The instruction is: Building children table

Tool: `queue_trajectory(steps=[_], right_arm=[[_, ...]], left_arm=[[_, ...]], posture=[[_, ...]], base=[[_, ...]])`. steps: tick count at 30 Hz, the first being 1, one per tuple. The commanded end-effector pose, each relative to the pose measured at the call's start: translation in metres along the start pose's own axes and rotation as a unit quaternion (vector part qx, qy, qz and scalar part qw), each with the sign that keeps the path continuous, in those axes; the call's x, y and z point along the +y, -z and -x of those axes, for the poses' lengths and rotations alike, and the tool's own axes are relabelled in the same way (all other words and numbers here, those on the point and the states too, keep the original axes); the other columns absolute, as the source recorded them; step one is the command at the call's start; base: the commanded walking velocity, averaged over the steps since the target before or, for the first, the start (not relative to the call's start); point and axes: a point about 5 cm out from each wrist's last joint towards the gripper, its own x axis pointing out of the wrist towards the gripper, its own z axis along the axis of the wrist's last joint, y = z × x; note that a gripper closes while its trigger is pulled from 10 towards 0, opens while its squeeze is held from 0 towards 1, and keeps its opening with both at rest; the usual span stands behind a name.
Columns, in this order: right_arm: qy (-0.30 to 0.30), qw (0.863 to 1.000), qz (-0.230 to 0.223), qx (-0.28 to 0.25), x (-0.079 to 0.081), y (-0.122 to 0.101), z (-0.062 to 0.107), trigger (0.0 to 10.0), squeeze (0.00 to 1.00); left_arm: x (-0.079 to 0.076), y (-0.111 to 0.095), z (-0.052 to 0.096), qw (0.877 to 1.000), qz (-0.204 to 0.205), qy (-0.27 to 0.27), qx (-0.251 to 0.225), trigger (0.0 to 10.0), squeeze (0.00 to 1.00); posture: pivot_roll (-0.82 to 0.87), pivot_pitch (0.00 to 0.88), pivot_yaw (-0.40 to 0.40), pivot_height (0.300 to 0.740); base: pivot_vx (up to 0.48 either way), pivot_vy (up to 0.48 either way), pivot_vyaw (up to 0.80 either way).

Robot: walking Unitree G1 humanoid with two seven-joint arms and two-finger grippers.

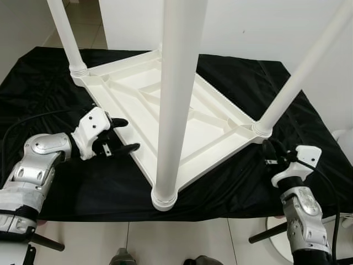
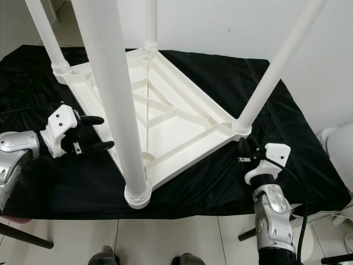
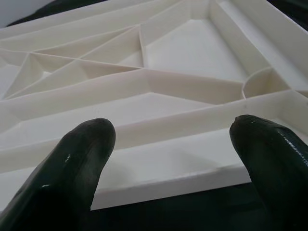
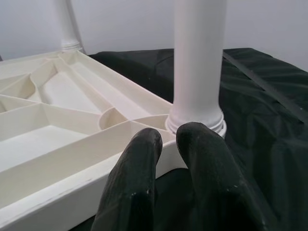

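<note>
Eye views: white table top (image 1: 165, 105) lies upside down on black cloth (image 1: 242, 83), ribbed underside up, four white legs (image 1: 177, 99) standing in corner sockets. One corner reaches cloth's near edge. Left gripper (image 1: 124, 135) at table top's left edge, fingers spread apart, holding nothing. Right gripper (image 2: 246, 148) just beside right-corner leg base.

Left wrist view: two black fingertips (image 3: 82, 163) wide apart, table top rim between them, no contact visible.

Right wrist view: fingers (image 4: 139, 178) slightly apart, empty, close to leg socket (image 4: 196, 115).
</note>
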Motion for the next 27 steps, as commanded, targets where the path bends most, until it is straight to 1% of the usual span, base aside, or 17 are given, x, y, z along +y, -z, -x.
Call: queue_trajectory(steps=[1,2,3,4,5,6,7,8,9,10,11,13,15,17,20,23,27], right_arm=[[0.003,1.0,-0.008,0.002,0.002,0.001,0.004,10.0,0.0],[0.009,1.0,-0.004,0.006,-0.002,0.001,0.01,10.0,0.0],[0.012,1.0,-0.002,0.007,-0.004,0.0,0.012,10.0,0.0],[0.012,1.0,-0.002,0.007,-0.004,0.0,0.012,10.0,0.0],[0.015,1.0,0.0,0.007,-0.006,0.0,0.013,10.0,0.0],[0.015,1.0,0.0,0.007,-0.006,0.0,0.013,10.0,0.0],[0.016,1.0,0.003,0.008,-0.009,-0.001,0.013,10.0,0.0],[0.018,1.0,0.006,0.009,-0.01,-0.002,0.014,10.0,0.0],[0.018,1.0,0.006,0.009,-0.01,-0.002,0.014,10.0,0.0],[0.018,1.0,0.009,0.009,-0.012,-0.003,0.014,10.0,0.0],[0.018,1.0,0.009,0.009,-0.012,-0.003,0.014,10.0,0.0],[0.019,1.0,0.013,0.009,-0.014,-0.006,0.013,10.0,0.0],[0.019,1.0,0.013,0.009,-0.014,-0.006,0.013,10.0,0.0],[0.019,1.0,0.015,0.01,-0.013,-0.007,0.013,10.0,0.0],[0.019,1.0,0.016,0.011,-0.013,-0.007,0.013,10.0,0.0],[0.011,1.0,0.015,0.014,-0.008,-0.005,0.014,10.0,0.0],[0.001,1.0,0.01,0.02,-0.003,-0.004,0.016,10.0,0.0]], left_arm=[[-0.002,0.0,-0.003,0.999,-0.014,0.032,0.004,10.0,1.0],[-0.006,0.009,0.001,0.994,-0.056,0.083,0.038,10.0,1.0],[-0.008,0.012,0.003,0.992,-0.059,0.103,0.047,10.0,1.0],[-0.008,0.012,0.003,0.992,-0.059,0.103,0.047,10.0,1.0],[-0.009,0.014,0.005,0.99,-0.055,0.121,0.049,10.0,1.0],[-0.009,0.014,0.005,0.99,-0.055,0.121,0.049,10.0,1.0],[-0.01,0.015,0.006,0.989,-0.044,0.131,0.049,10.0,0.0],[-0.01,0.016,0.006,0.988,-0.043,0.142,0.049,10.0,0.0],[-0.01,0.016,0.006,0.988,-0.043,0.142,0.049,10.0,0.0],[-0.013,0.018,0.004,0.984,-0.048,0.161,0.052,10.0,0.0],[-0.013,0.018,0.004,0.984,-0.048,0.161,0.052,10.0,0.0],[-0.018,0.022,0.001,0.979,-0.054,0.19,0.058,10.0,0.0],[-0.018,0.022,0.001,0.979,-0.054,0.19,0.058,10.0,0.0],[-0.02,0.024,-0.005,0.976,-0.063,0.198,0.057,10.0,0.0],[-0.019,0.025,-0.007,0.976,-0.066,0.199,0.056,10.0,0.0],[-0.018,0.022,-0.016,0.975,-0.074,0.204,0.046,10.0,0.0],[-0.017,0.022,-0.02,0.972,-0.083,0.212,0.049,10.0,0.0]], posture=[[0.09,0.036,-0.027,0.74],[0.09,0.032,-0.024,0.74],[0.09,0.032,-0.024,0.74],[0.09,0.032,-0.024,0.74],[0.09,0.031,-0.022,0.74],[0.09,0.031,-0.022,0.74],[0.09,0.029,-0.022,0.74],[0.09,0.027,-0.022,0.74],[0.09,0.027,-0.022,0.74],[0.09,0.021,-0.021,0.74],[0.09,0.021,-0.021,0.74],[0.09,0.018,-0.019,0.74],[0.09,0.018,-0.019,0.74],[0.08,0.013,-0.019,0.74],[0.08,0.013,-0.019,0.74],[0.07,0.008,-0.016,0.74],[0.07,0.009,-0.014,0.74]], base=[[0.0,0.0,0.0],[0.0,0.0,0.0],[0.0,0.0,0.0],[0.0,0.0,0.0],[0.0,0.0,0.0],[0.0,0.0,0.0],[0.0,0.0,0.0],[0.0,0.0,0.0],[0.0,0.0,0.0],[0.0,0.0,0.0],[0.0,0.0,0.0],[0.0,0.0,0.0],[0.0,0.0,0.0],[0.0,0.0,0.0],[0.0,0.0,0.0],[0.0,0.0,0.0],[0.0,0.0,0.0]])
